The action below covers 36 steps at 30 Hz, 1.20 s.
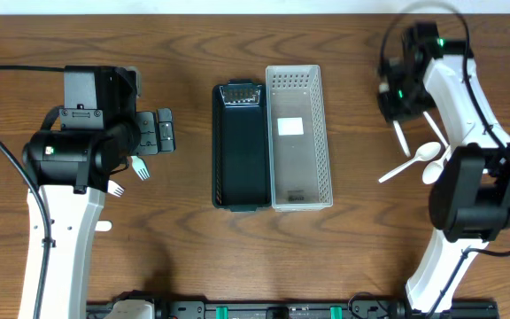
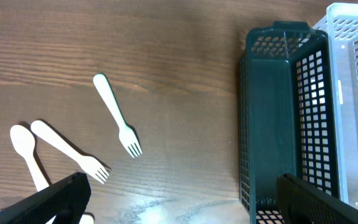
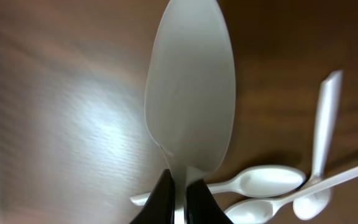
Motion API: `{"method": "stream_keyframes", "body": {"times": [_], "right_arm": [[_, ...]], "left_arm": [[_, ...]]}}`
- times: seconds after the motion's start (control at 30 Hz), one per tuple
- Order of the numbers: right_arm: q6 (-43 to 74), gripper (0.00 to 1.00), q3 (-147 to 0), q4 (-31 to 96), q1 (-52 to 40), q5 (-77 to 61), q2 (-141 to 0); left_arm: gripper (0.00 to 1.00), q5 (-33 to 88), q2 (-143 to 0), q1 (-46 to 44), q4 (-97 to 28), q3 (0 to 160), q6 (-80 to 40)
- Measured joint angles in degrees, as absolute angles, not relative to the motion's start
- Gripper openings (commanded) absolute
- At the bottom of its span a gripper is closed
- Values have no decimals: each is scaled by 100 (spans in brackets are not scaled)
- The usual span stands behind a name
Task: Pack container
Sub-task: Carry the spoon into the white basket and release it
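White plastic spoon [image 3: 190,93], smooth oval bowl, pinched in right gripper [image 3: 179,185].

Brown wood-grain table [image 1: 193,261] fills bkgd w/ soft glare.

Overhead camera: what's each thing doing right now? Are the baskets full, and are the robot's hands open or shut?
left gripper, open, holding nothing
right gripper, shut on the white spoon
dark green basket, empty
white basket, no cutlery inside
forks, lying loose, not packed
loose spoons, lying flat, not packed
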<state>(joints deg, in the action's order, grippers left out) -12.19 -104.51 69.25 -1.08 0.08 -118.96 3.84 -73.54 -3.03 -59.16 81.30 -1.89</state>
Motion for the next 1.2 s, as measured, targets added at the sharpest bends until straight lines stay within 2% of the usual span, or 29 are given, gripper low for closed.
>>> {"method": "stream_keyframes", "body": {"times": [0.2,0.43,0.6,0.87,0.9,1.03,1.2], "right_arm": [[318,1,-11808,6897,-891,-482,-11896],[2123,1,-11955,6657,-2067,-346,-11924],[2755,1,-11952,6761,-2633,56,-12114],[3214,2,-11946,7113,-2836,318,-13026],[3242,4,-11942,7118,-2836,331,-13131],[3304,41,-11909,7148,-2836,353,-13358],[3221,42,-11909,7122,-2827,366,-13364]], "left_arm": [[98,386,-7354,-303,-5916,8132,-189],[98,386,-7352,-303,-5916,8130,-189],[98,386,-7352,-303,-5916,8132,-189],[98,386,-7352,-303,-5920,8132,-189],[98,386,-7354,-303,-5922,8130,-189],[98,386,-7352,-303,-5927,8130,-189],[98,386,-7354,-303,-5935,8130,-189]]}}
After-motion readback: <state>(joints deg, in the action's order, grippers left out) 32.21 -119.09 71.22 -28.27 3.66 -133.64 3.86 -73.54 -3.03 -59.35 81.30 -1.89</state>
